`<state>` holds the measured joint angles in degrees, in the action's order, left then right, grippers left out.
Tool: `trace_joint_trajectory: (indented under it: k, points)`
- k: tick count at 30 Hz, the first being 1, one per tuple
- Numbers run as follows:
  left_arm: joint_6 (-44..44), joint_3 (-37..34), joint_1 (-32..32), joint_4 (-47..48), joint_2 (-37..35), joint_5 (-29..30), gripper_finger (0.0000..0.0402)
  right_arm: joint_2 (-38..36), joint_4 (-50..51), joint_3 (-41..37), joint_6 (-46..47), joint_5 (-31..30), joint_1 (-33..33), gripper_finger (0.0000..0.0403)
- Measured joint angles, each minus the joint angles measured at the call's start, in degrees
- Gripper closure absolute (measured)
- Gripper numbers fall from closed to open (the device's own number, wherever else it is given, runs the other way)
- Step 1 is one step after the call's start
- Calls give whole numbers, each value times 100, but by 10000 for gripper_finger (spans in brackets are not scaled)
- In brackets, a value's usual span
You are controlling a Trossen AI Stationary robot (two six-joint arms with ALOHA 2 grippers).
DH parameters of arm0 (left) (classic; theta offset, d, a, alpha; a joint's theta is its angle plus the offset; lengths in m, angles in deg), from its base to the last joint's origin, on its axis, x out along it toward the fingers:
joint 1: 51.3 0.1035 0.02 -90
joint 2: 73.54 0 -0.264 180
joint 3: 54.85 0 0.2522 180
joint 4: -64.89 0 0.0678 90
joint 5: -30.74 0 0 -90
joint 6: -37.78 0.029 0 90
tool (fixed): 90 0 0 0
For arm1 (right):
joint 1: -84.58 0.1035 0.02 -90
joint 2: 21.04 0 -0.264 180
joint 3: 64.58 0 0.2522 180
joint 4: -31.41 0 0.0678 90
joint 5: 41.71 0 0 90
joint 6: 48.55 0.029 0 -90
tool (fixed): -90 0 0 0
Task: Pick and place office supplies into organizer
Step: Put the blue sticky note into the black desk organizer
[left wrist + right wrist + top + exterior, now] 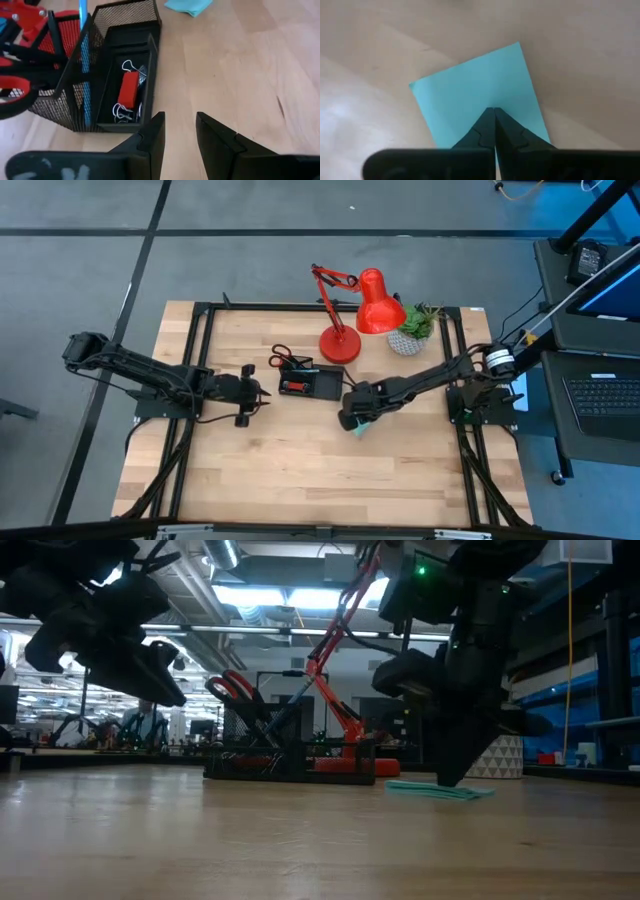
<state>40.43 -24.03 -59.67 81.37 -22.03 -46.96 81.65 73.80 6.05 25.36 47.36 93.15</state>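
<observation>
The right gripper [494, 111], fingers pressed together, points down onto the cyan sticky-note pad [475, 87] lying on the bench [580, 60].

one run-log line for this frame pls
right gripper: shut, tips on sticky-note pad, pad on table | left gripper: open, empty, beside organizer | pad not in organizer

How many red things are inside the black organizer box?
2 that I can see. A small red block lies in the low front compartment of the organizer, among wire clips. Red-handled scissors stand in the mesh cup. More may be hidden.
</observation>
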Motion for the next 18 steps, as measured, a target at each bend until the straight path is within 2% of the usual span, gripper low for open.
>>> trace_joint_trajectory:
  k: [6, 10, 15, 18]
  points:
    - [587, 0, -278, -106, 2, -179, 297, 29, -483, -15, 2, -61, 218, 401]
    - [1060, 0, -552, -665, 160, -501, 297, 217, -778, 7, 68, -126, 347, 401]
    - [1810, 0, -884, -1715, 828, -545, 297, 534, -1367, 32, 60, -159, 458, 401]
    - [2365, 0, -1012, -2358, 1417, -337, 297, 573, -1568, 23, -20, -159, 479, 401]
